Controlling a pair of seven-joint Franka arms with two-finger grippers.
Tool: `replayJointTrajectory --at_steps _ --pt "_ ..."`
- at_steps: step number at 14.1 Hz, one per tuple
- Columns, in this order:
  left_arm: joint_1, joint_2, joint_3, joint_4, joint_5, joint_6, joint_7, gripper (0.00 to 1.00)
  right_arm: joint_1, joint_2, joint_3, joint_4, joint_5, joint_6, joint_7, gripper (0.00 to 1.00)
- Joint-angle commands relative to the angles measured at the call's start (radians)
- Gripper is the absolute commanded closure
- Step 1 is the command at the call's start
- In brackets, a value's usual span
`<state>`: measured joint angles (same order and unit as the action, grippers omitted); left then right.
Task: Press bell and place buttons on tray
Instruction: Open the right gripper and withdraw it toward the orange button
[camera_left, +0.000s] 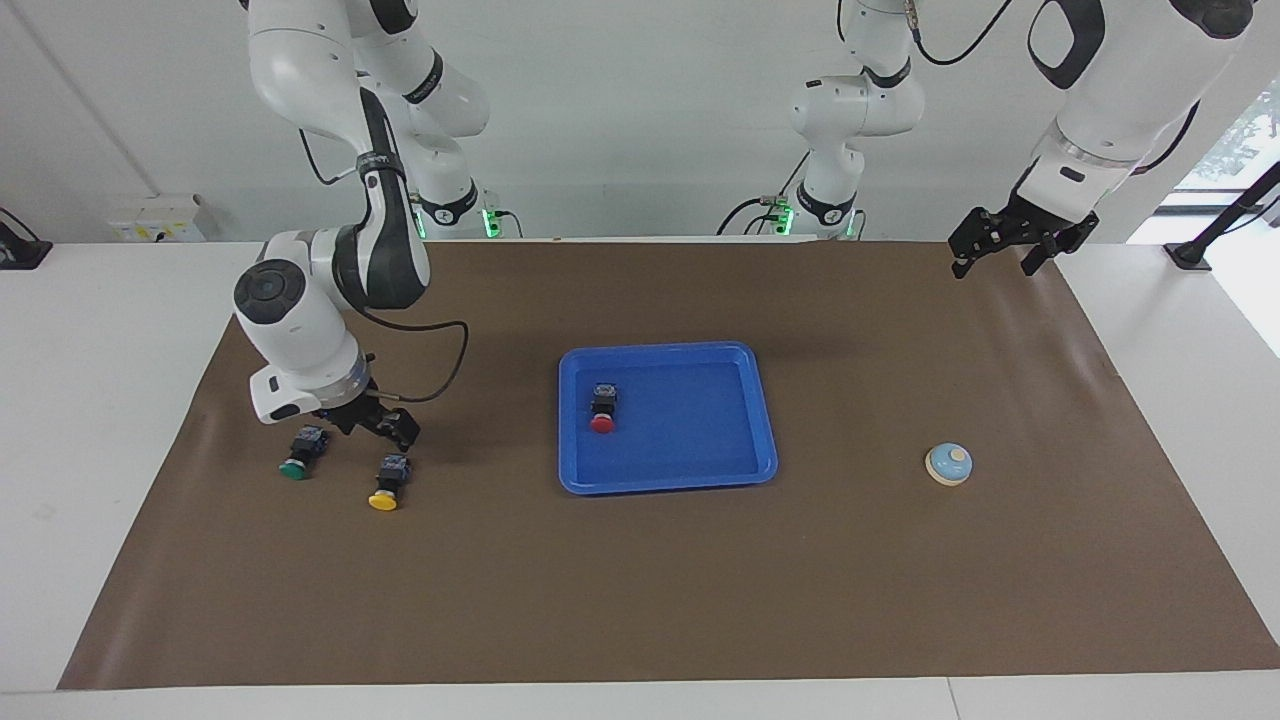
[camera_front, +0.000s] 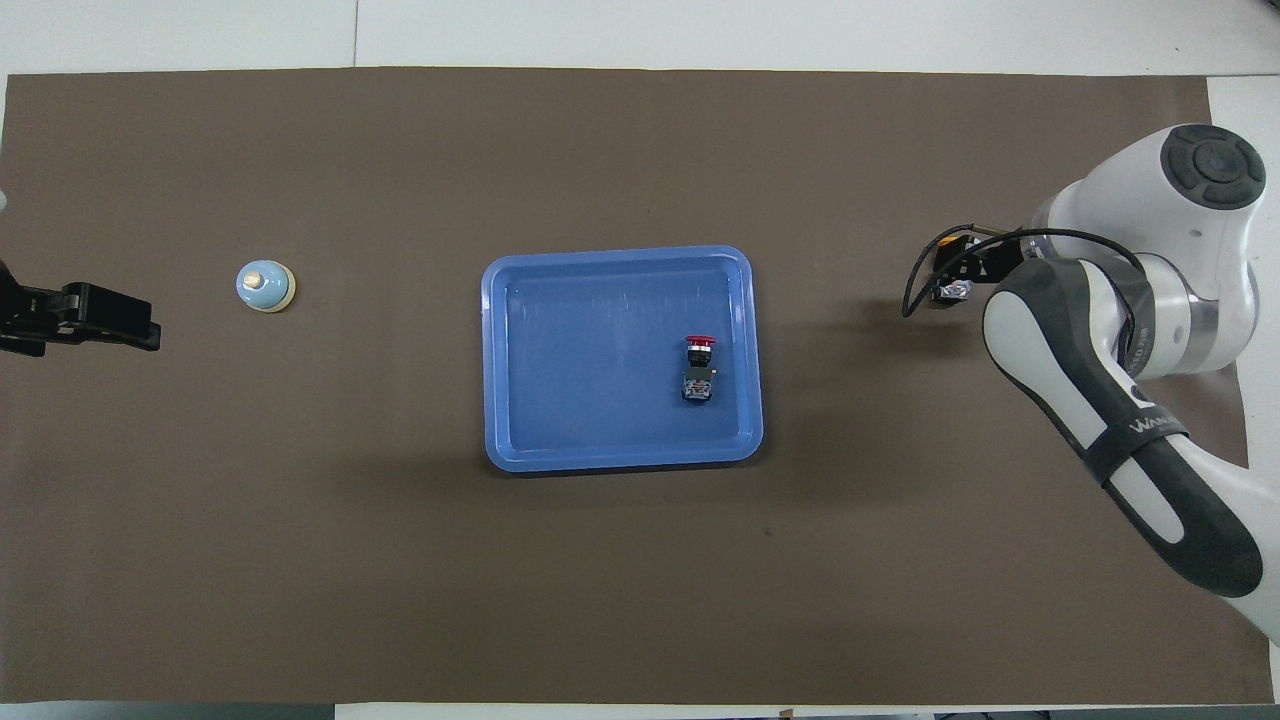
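Blue tray (camera_left: 765, 420) at centre of the facing view, on the brown mat (camera_left: 640, 600); red button (camera_left: 602, 408) lies inside it, on its side, near the tray edge toward the right arm's end; nothing touching it. Yellow button (camera_left: 387, 482) and green button (camera_left: 300, 453) lie on the mat at left of the facing view, apart from each other, caps pointing away from the robots. Right gripper (camera_left: 368, 428) hangs low between and just above these two, fingers spread wide, holding nothing; in the overhead view the right arm's body covers the green button and its cable crosses the yellow one. Bell (camera_left: 948, 464) sits alone at right of the facing view. Left gripper (camera_left: 1005, 245) waits at upper right, over the mat's edge, open and empty.
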<state>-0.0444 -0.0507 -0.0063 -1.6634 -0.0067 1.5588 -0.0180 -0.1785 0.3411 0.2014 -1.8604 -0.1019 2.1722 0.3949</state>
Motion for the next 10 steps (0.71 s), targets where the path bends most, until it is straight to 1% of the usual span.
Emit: replayJointTrajectory --at_steps 1,8,9,10 --pt "0.001 0.0 0.005 0.005 -0.015 -0.013 -0.007 0.0 -0.009 0.03 0.007 -0.036 -0.024 0.101 -0.007 0.0" --pt "0.001 0.0 0.005 0.005 -0.015 -0.013 -0.007 0.0 -0.01 0.084 0.007 -0.04 -0.048 0.192 -0.008 0.01" --pt "0.0 0.0 0.005 0.005 -0.015 -0.013 -0.007 0.0 -0.01 0.085 0.007 -0.04 -0.048 0.202 -0.008 0.13" --pt "0.001 0.0 0.005 0.005 -0.015 -0.013 -0.007 0.0 -0.01 0.085 0.007 -0.04 -0.048 0.202 -0.007 0.32"
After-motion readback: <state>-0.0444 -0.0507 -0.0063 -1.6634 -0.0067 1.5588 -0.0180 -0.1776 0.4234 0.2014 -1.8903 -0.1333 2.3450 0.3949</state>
